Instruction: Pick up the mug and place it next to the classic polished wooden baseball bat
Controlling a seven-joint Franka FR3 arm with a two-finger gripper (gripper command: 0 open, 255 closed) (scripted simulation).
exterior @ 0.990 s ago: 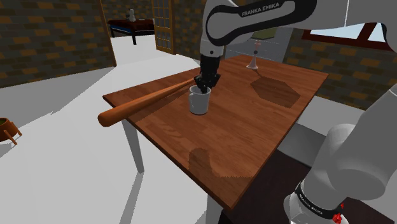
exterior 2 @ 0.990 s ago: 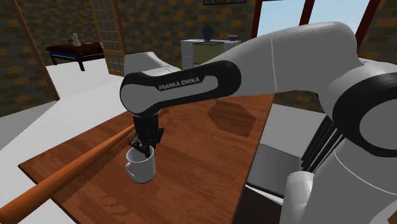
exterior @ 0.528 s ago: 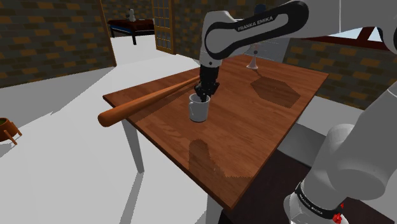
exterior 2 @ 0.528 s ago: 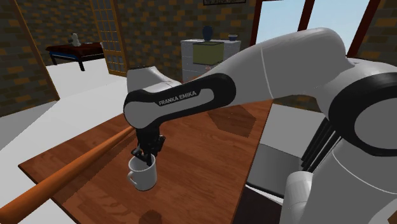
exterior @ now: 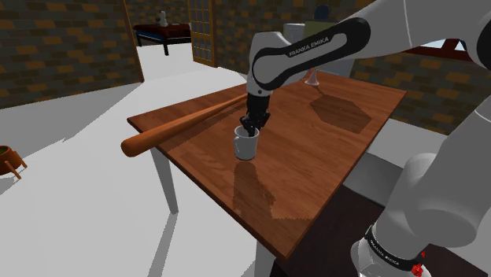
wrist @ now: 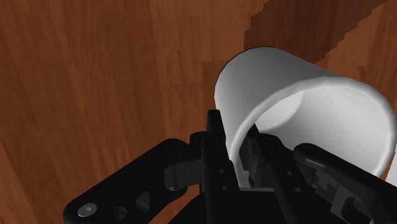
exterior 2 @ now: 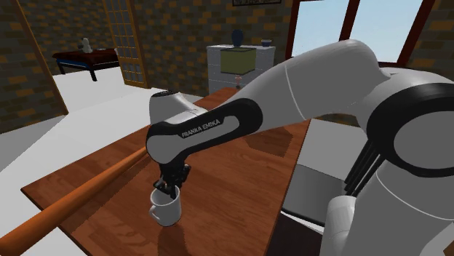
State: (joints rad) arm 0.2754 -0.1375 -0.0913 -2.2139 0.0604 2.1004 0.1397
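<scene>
A plain white mug point(exterior: 245, 145) stands upright near the middle of the wooden table point(exterior: 315, 165), at or just above its surface. My black gripper point(exterior: 250, 126) comes down from above and is shut on the mug's rim, one finger point(wrist: 215, 135) outside the wall and the other inside. The mug point(exterior 2: 167, 208) hangs under the gripper point(exterior 2: 169, 188), handle toward the second exterior view's left. A long brown wooden bat point(exterior: 181, 124) lies a short way off on the mug's far side, its thick end past the table's edge. The bat point(exterior 2: 80, 192) and mug are apart.
A small stemmed object point(exterior: 312, 76) stands at the table's far end. The table's edges are close at the shoulder view's left and bottom. On the floor, a small brown item point(exterior: 8, 160) sits at the left. A white cabinet point(exterior 2: 233, 62) stands behind the table.
The arm has carried the mug downward toward the tabletop and slightly nearer the front edge. The grip on the rim has stayed the same; the bat has not moved.
</scene>
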